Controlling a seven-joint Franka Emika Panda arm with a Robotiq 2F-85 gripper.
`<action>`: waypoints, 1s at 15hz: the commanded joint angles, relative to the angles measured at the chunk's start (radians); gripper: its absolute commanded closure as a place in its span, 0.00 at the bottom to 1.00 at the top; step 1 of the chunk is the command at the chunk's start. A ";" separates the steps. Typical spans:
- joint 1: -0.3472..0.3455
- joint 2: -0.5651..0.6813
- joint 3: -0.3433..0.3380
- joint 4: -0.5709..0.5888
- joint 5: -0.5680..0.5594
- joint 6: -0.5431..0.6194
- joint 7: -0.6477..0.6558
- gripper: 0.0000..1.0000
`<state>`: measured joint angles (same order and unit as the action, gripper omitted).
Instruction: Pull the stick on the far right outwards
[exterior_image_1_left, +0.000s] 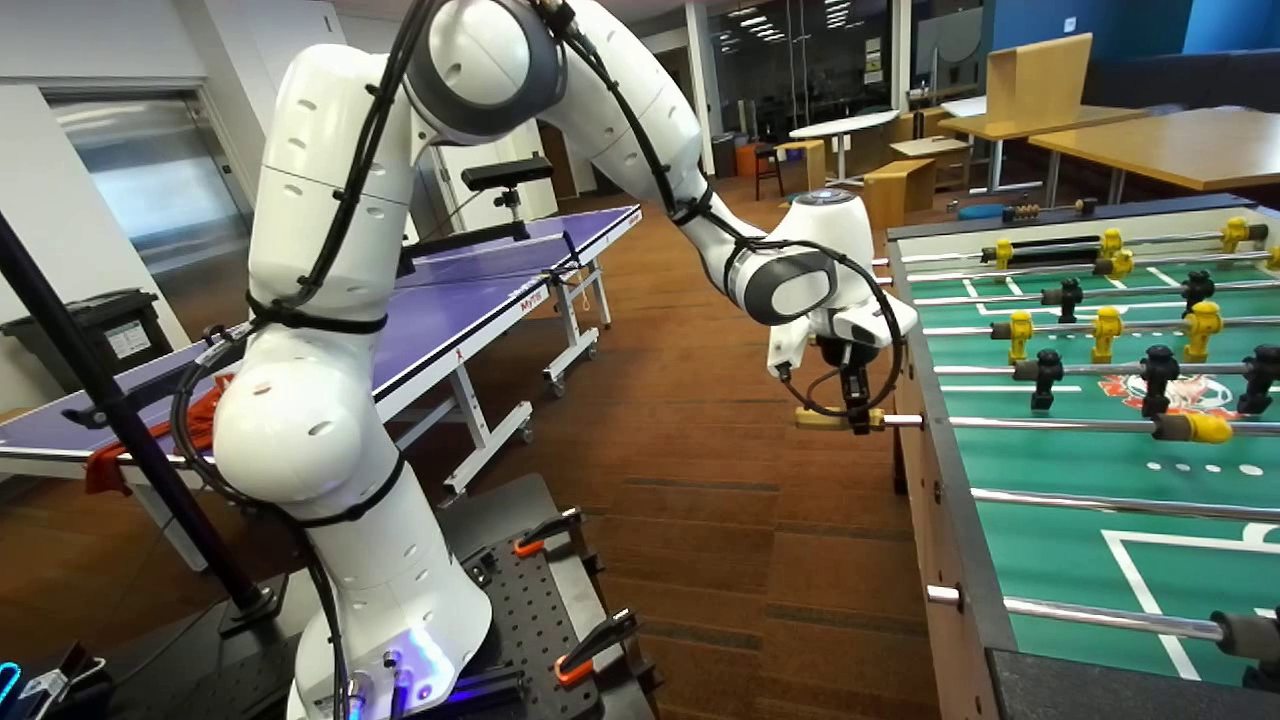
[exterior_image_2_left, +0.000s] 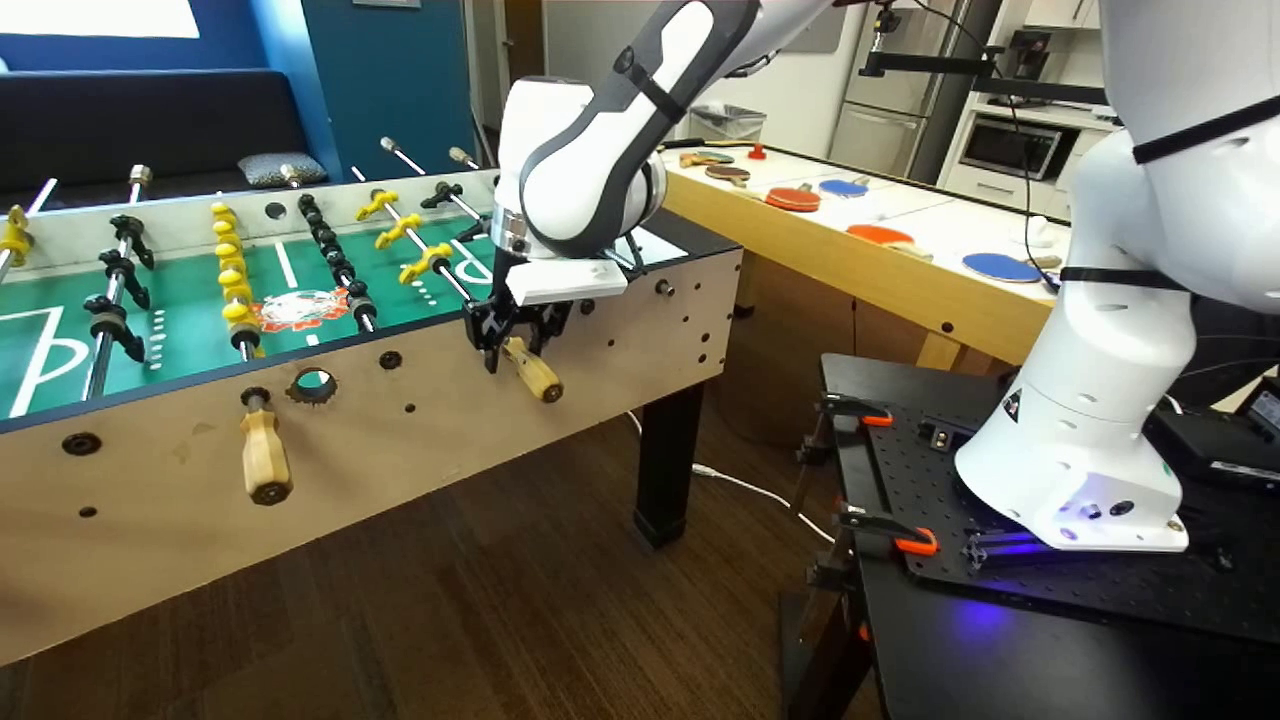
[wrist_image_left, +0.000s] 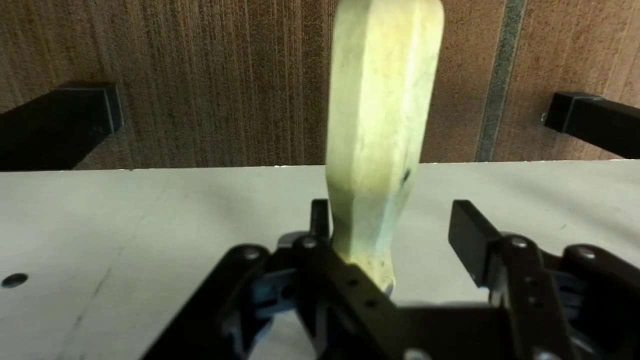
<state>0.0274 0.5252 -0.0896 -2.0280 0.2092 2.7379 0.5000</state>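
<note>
Wooden stick handle juts from foosball table, gripper straddling it, jaws apart — grasp line-up, I'd judge. Next: centre on it, close, then draw straight out — away from the table.

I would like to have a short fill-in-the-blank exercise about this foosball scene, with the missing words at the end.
1. In the wrist view, the wooden handle lies between the jaws, with the wider gap on its ____ side.
2. In an exterior view, a second wooden handle sticks out of the side panel, to the ____ of the first.
3. The playing field is ____.
4. The player figures are either black or ____.

Missing words: right; left; green; yellow.
</note>
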 joint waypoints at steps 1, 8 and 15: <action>0.022 0.007 -0.021 0.038 0.001 -0.050 0.023 0.68; 0.052 -0.025 -0.025 -0.004 -0.012 -0.066 0.045 0.92; 0.130 -0.075 -0.020 -0.099 -0.039 -0.031 0.108 0.92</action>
<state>0.0869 0.4989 -0.1307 -2.0694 0.1831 2.6992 0.5645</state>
